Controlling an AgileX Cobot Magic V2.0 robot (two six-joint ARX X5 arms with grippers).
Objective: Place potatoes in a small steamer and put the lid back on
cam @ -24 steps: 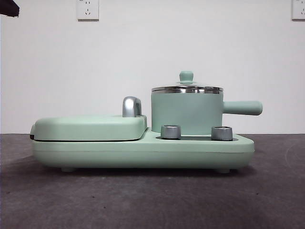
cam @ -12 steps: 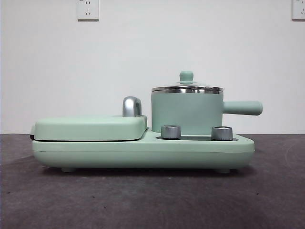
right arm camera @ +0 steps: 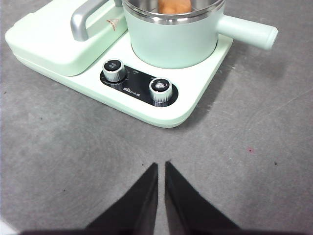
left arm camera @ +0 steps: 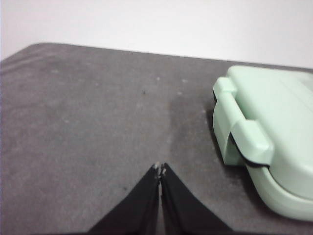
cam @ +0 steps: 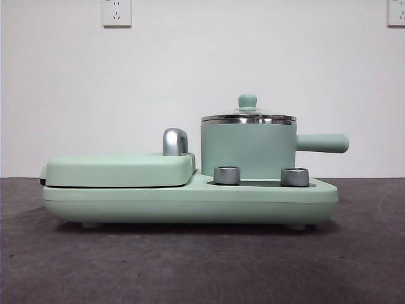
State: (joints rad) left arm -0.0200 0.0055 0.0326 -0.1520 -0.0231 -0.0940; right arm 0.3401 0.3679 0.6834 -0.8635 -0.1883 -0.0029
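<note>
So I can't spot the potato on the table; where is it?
The potato sits inside the small steamer, seen orange through the glass lid in the right wrist view, above the two control knobs.

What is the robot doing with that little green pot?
Nothing is being handled right now. The potato sits inside the small steamer, and the lid is on top. Both grippers are away from the cooker, jaws shut and holding nothing: the left gripper over the table beside the griddle, the right gripper in front of the knobs. The job looks finished.
</note>
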